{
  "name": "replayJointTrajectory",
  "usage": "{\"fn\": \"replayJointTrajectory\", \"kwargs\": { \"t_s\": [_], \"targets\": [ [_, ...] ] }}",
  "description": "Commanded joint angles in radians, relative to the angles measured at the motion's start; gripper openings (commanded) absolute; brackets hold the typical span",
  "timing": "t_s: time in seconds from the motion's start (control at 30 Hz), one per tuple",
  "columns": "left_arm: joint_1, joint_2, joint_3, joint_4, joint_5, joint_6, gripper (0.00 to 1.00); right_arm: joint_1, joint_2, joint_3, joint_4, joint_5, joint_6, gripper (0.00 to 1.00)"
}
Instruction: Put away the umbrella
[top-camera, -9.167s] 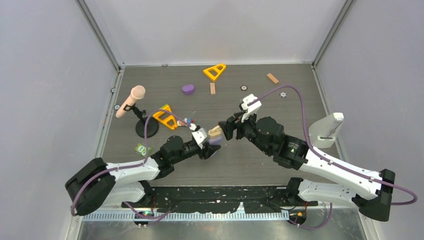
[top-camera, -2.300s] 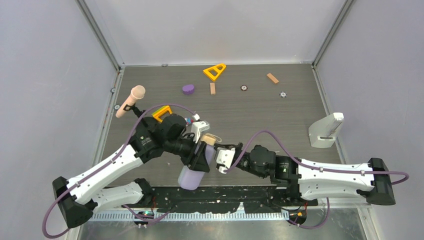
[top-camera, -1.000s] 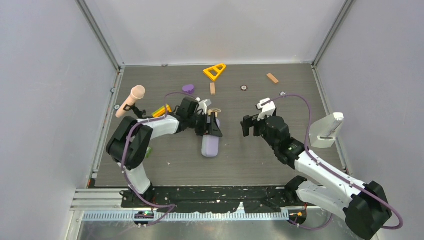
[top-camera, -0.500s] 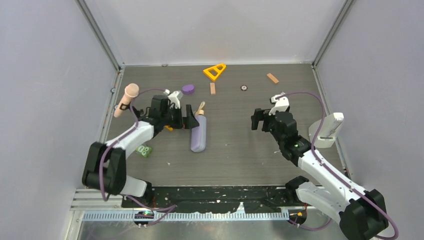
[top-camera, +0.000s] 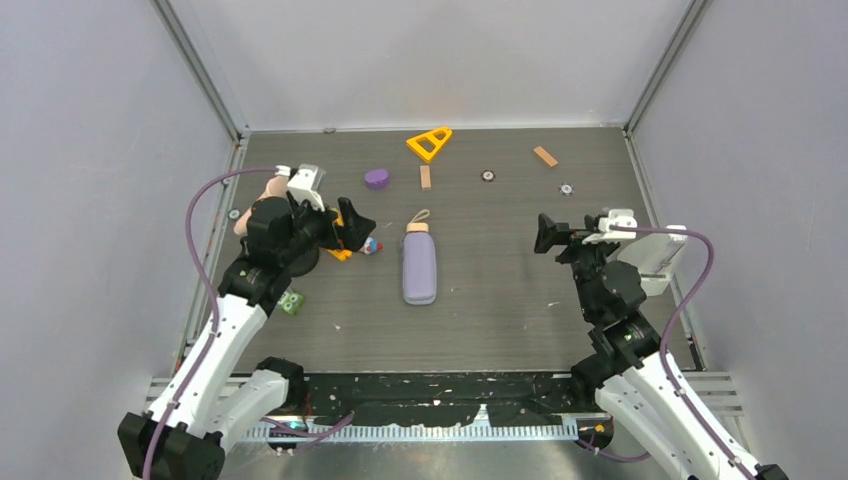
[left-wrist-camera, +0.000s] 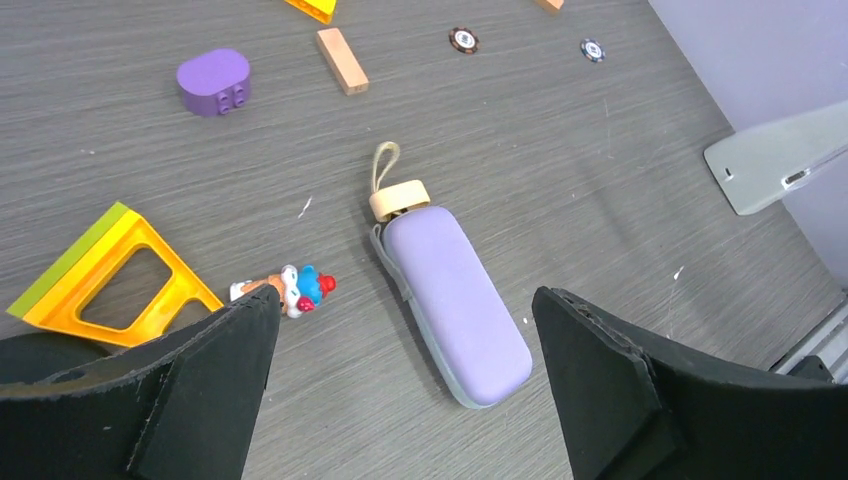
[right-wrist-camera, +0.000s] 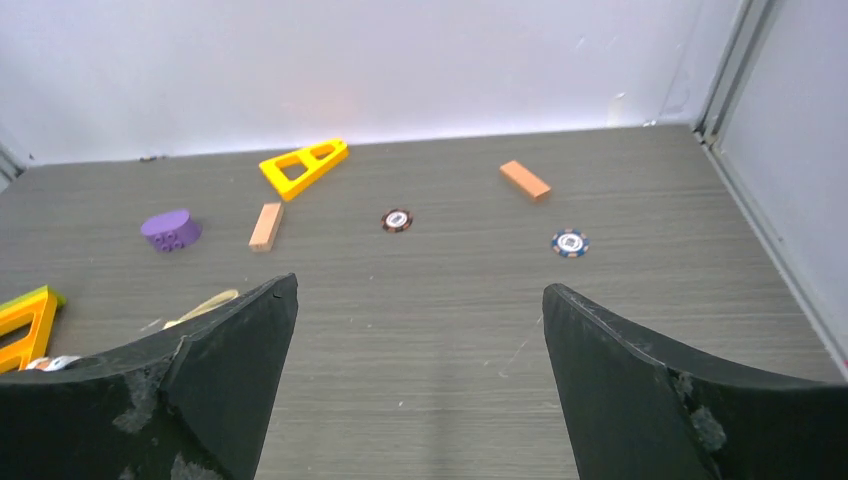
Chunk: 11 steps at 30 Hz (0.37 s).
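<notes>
Only the umbrella's tan handle (top-camera: 418, 227) (left-wrist-camera: 400, 199) and wrist loop (left-wrist-camera: 385, 160) show; the rest is hidden inside a lavender oblong case (top-camera: 419, 268) (left-wrist-camera: 455, 300). The case lies flat mid-table, handle end pointing away from the arms. My left gripper (top-camera: 350, 226) (left-wrist-camera: 405, 298) hovers to the left of the case, open and empty. My right gripper (top-camera: 548, 235) (right-wrist-camera: 419, 288) hangs well to the right of it, also open and empty. The loop (right-wrist-camera: 205, 305) peeks past the right gripper's left finger in the right wrist view.
A pink-headed microphone (top-camera: 272, 186) stands behind my left arm. Beside the left gripper lie a yellow triangle (left-wrist-camera: 110, 275) and a small clown figure (left-wrist-camera: 295, 288). At the back: yellow triangle (top-camera: 428, 143), purple block (top-camera: 377, 178), wooden blocks (top-camera: 425, 177), chips (top-camera: 488, 176). A white stand (top-camera: 655, 255) is at the right edge.
My left gripper has opened, let go of the case and drawn back left. The case now lies still and straighter. My right arm has pulled back toward the right edge.
</notes>
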Motion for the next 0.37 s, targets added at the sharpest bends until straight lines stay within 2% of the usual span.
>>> {"fn": "replayJointTrajectory", "kwargs": {
  "t_s": [0.0,0.17,0.33],
  "targets": [
    [0.001,-0.06,0.083,-0.103,-0.057,0.027,0.99,-0.004,-0.058,-0.002,0.049,0.054,-0.058,0.97],
    [0.0,-0.133,0.085,-0.132,-0.228,0.117,0.99,-0.004,-0.115,-0.006,0.041,0.054,-0.075,0.97],
    [0.001,-0.149,0.08,-0.152,-0.232,0.136,0.99,-0.003,-0.132,0.0,0.028,0.05,-0.089,0.97]
  ]
}}
